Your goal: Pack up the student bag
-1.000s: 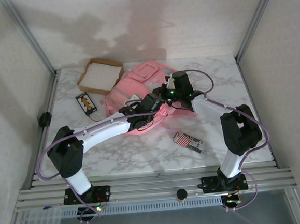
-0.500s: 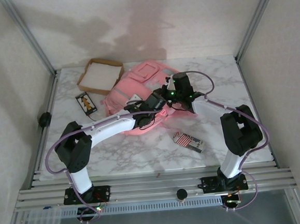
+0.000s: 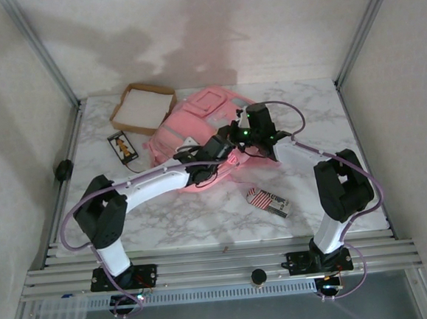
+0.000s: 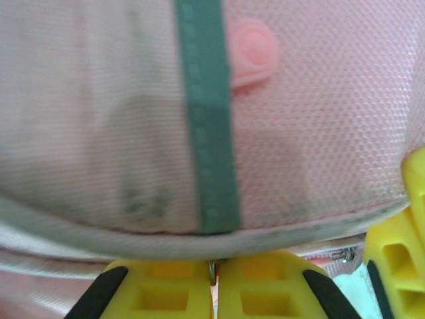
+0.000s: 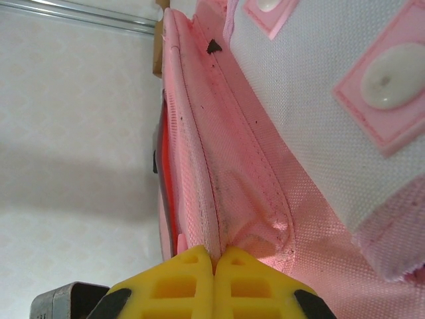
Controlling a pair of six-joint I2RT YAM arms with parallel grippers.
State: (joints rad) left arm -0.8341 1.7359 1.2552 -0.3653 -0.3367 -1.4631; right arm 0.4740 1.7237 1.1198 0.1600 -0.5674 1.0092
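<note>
The student bag [image 3: 198, 109], pink with pale panels, lies at the back middle of the marble table [image 3: 203, 216]. Both grippers meet over its near right part. My left gripper [image 3: 225, 144] is shut, and its yellow fingers [image 4: 166, 289] pinch a small metal zip pull [image 4: 212, 270] just under a grey-piped seam of the bag [image 4: 312, 133]. My right gripper [image 3: 247, 137] is shut on a raised fold of pink fabric [image 5: 255, 219] at the bag's edge, where its fingertips [image 5: 239, 266] press together. A dark gap runs along the bag's side [image 5: 161, 179].
A cardboard box [image 3: 144, 107] with a white inside stands at the back left. A small dark card with an orange figure [image 3: 124, 146] lies in front of it. A red-and-white striped packet [image 3: 267, 202] lies on the table in front of the bag.
My left gripper has closed onto the zip pull, and the left arm's elbow has shifted a little to the right. The right arm and the bag have stayed put.
</note>
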